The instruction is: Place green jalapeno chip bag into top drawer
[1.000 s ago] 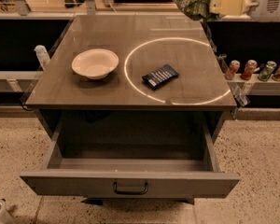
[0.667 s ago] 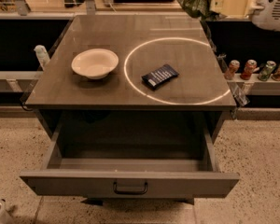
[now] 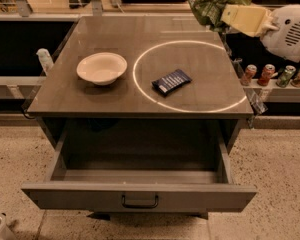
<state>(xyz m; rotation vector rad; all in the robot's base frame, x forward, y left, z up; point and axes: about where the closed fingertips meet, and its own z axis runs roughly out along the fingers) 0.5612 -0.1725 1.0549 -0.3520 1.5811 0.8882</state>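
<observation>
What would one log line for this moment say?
gripper: top right, holding green jalapeno chip bag aloft | top drawer: open, bag not in yet

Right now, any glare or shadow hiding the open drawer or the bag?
Camera view: bright ring glare on the tabletop around the blue packet; top drawer interior shadowed; gripper top right, shut on the green jalapeno chip bag, cropped at frame top.

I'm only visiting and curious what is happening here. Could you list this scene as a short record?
arm end: tool at top right, shut on crumpled light-green foil chip bag
drawer: wide grey metal top drawer, pulled open
grey table: holds round white bowl at left; small dark-blue flat packet right of it
right shelf: row of drink cans
</observation>
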